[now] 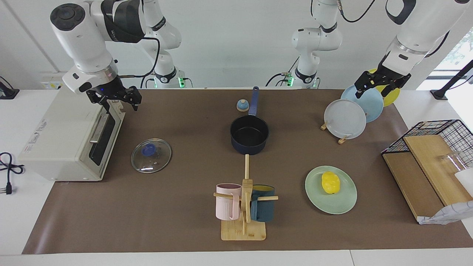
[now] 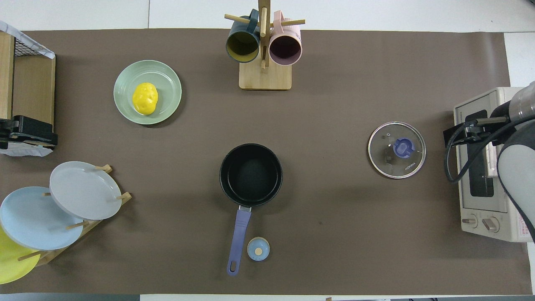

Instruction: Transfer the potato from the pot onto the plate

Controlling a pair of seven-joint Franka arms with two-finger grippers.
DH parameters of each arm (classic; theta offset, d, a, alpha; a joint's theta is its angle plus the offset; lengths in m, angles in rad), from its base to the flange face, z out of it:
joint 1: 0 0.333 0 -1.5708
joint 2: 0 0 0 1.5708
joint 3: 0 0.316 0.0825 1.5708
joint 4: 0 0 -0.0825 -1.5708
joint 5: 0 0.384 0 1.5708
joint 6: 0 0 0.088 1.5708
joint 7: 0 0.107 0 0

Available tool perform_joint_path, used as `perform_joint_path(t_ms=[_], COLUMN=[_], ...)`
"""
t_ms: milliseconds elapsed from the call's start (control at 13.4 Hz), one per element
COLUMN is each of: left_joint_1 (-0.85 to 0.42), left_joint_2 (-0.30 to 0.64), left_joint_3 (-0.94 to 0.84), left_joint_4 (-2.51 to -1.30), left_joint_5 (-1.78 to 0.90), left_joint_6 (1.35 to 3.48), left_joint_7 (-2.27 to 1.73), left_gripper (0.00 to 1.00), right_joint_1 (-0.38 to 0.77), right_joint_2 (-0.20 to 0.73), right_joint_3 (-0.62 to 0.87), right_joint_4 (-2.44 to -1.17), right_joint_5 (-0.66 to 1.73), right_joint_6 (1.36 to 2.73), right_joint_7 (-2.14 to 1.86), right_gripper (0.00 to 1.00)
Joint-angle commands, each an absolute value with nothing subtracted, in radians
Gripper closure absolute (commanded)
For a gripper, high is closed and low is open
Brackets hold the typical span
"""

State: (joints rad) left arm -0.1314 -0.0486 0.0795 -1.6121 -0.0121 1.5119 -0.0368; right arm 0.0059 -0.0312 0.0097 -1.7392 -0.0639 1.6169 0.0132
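Yellow potato [image 1: 330,182] lies inside plate [image 1: 340,205] rim.

Bright even indoor light, daylight glow at a window toward the left arm's end, soft short shadows under the pot [image 1: 249,135] and plate [image 1: 331,199], white glints on the glass lid [image 1: 151,155], both views sharp throughout

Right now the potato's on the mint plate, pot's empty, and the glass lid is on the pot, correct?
Not quite. The glass lid lies flat on the mat beside the toaster oven, apart from the pot; the overhead view shows it. The potato is on the mint plate, and the pot is empty.
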Motion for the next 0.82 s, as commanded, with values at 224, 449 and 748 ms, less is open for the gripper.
perform_joint_path(t_ms=[224, 449, 748], left_joint_1=[-0.146, -0.146, -0.147], left_joint_2=[-0.058, -0.057, -0.069], left_joint_3=[0.081, 0.081, 0.08], left_joint_4=[-1.606, -1.606, -1.641], left_joint_5=[0.006, 0.006, 0.006], left_joint_6=[1.506, 1.514, 1.565], left_joint_7=[-0.028, -0.028, -0.032], left_gripper=[0.0, 0.0, 0.0], right_joint_1=[-0.008, -0.008, -0.008], right_joint_2=[-0.037, -0.037, -0.037], right_joint_3=[0.017, 0.017, 0.017], right_joint_4=[-1.735, -1.735, -1.735], right_joint_5=[-0.06, -0.06, -0.06], right_joint_6=[1.606, 1.606, 1.606], right_joint_7=[0.025, 0.025, 0.025], right_gripper=[0.0, 0.0, 0.0])
